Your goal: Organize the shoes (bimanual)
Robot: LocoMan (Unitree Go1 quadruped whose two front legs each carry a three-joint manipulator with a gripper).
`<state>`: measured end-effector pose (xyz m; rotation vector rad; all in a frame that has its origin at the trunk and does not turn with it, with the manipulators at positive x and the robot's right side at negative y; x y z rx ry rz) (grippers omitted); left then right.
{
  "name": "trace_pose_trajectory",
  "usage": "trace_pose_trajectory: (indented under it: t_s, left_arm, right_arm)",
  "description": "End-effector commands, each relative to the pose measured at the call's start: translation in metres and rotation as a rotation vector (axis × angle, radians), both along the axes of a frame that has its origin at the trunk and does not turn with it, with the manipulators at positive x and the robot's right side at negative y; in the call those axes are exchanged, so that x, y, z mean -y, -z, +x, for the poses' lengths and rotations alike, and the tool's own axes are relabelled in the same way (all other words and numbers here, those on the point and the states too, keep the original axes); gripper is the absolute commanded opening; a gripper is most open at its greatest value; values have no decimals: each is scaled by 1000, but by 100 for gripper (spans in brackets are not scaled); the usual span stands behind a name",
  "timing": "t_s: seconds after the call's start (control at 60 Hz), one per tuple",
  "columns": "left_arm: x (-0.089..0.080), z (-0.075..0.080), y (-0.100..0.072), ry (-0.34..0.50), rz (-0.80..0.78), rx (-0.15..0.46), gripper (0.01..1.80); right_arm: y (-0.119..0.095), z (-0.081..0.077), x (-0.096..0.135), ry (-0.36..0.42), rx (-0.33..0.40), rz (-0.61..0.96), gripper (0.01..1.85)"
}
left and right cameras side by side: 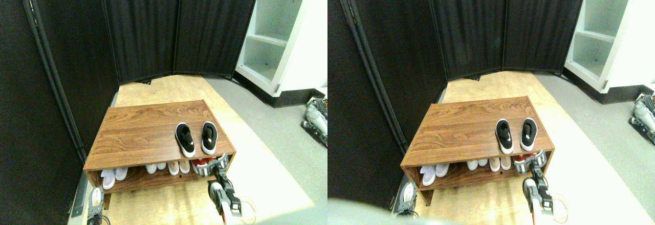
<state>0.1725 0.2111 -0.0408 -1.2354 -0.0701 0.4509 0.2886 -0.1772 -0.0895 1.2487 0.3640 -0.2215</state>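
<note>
The two small black low-top sneakers with white soles (pixel 196 138) stand side by side on the right front of the brown wood-grain shoe rack top (pixel 138 130), long axes running 12 to 6 o'clock. The right gripper (pixel 215 167) sits just below the front edge, shoes at its 11 o'clock; clearly the nearer arm. The left gripper (pixel 95 207) lies well apart at 7 o'clock. Jaw state of either: cannot tell.

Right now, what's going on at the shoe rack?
Two black sneakers sit side by side on top of the wooden shoe rack, near its right end. Neither is held. The right gripper is raised at the rack's front right edge, just below them. The left gripper is low by the front left corner. White and red shoes fill the lower shelf.
</note>
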Motion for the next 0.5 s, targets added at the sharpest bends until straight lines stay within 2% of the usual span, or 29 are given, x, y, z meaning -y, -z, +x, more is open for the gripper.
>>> trace_pose_trajectory:
  t_s: [0.017,0.15,0.2,0.267,0.317,0.333,0.35,0.383,0.433,0.45,0.467,0.5]
  left_arm:
    - [0,2,-4,8,-4,43,1]
    - [0,3,-4,14,-10,44,1]
    - [0,3,-4,12,-9,42,1]
    - [0,4,-5,10,-1,38,1]
    - [0,4,-5,10,-12,37,1]
    - [0,4,-5,12,-15,37,1]
    - [0,4,-5,12,-15,37,1]
    - [0,5,-5,16,-9,37,1]
    - [-1,6,-6,14,-13,36,1]
    - [-1,6,-6,14,-13,36,1]
    - [-1,6,-6,16,-19,37,1]
    - [-1,6,-6,18,-21,39,1]
  right_arm:
    - [-24,-4,3,-17,132,17,150]
    - [-37,-20,11,-19,191,75,154]
    - [-48,-30,16,12,198,104,148]
    - [-55,-36,21,33,218,78,142]
    - [-69,-44,30,94,239,-39,113]
    - [-73,-46,33,122,255,-59,97]
    - [-73,-46,33,122,255,-59,97]
    - [-79,-47,37,148,256,-51,75]
    - [-89,-44,47,192,300,-104,32]
    - [-89,-44,47,192,300,-104,32]
    - [-92,-42,50,197,319,-131,13]
    - [-95,-38,56,201,346,-157,1]
